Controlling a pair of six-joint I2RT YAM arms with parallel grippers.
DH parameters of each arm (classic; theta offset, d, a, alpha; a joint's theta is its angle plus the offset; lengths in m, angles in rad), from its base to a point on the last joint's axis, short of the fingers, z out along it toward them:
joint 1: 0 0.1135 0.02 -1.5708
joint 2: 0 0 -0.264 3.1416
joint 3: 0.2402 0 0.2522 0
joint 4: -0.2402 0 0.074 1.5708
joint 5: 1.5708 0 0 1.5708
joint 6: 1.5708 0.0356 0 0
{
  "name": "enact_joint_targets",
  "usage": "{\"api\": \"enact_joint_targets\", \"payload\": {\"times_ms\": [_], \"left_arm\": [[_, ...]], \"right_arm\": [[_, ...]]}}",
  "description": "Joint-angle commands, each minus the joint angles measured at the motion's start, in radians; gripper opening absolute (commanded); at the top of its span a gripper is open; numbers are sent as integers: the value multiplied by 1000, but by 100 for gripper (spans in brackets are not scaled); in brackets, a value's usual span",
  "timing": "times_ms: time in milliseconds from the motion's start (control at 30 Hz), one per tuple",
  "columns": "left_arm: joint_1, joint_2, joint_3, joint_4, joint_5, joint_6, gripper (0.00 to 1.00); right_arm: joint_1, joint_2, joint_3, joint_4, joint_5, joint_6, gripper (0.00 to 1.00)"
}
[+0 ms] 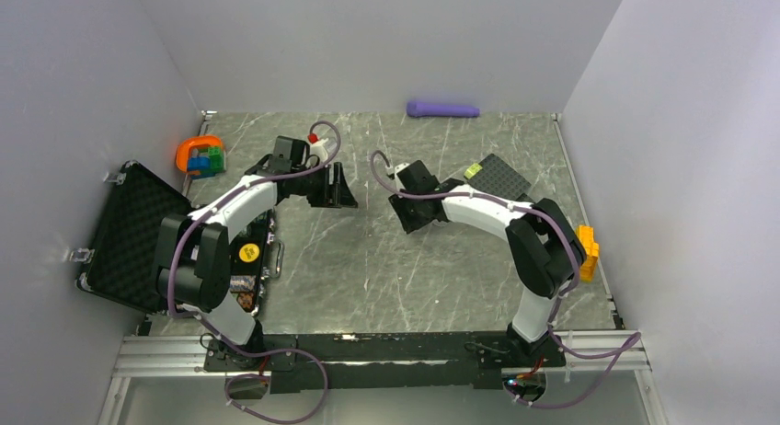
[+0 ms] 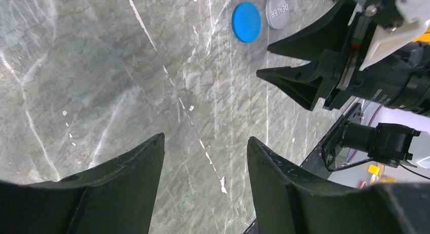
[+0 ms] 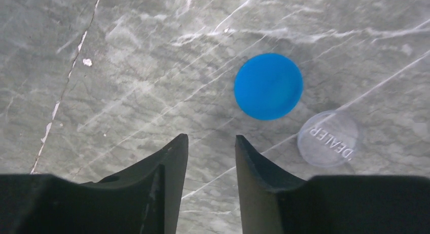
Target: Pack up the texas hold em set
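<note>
Hold em case lies open at the table's left edge, foam lid against the wall. Table: grey-green marble pattern with white veins; pale lilac walls on three sides. Mid-table, a blue disc lies just beside a clear disc lettered "DEALER" (only legible writing). Jaws of left gripper spread wide, empty; those of right gripper narrowly parted, empty, near the blue disc.

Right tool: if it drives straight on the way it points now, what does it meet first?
Probably the bare table, just beside the blue disc; the right tool aims slightly off the disc. Depth is unclear from this view.
</note>
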Motion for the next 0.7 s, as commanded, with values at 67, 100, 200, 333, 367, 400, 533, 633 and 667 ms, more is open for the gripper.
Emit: {"api": "enact_joint_targets", "payload": {"times_ms": [67,100,200,333,367,400,533,633,667], "left_arm": [[2,-41,25,4,9,23,66],[1,-41,25,5,10,25,66],[1,-41,26,6,16,26,67],[0,-43,26,6,17,27,67],[0,-44,26,5,17,27,67],[1,-44,26,5,16,28,67],[0,-45,26,1,13,30,67],[0,-43,28,1,11,30,67],[0,-44,28,2,12,30,67]], "right_arm": [[-49,6,97,-12,-8,-15,51],[-56,18,110,-18,-11,-21,54],[-77,47,135,-25,-22,-31,62],[-102,89,165,-30,-60,-48,69],[-104,100,173,-35,-61,-53,69],[-106,112,181,-41,-59,-58,70],[-110,148,184,-44,-58,-64,72],[-116,157,170,-34,-57,-60,72],[-121,160,167,-32,-60,-57,72]]}}
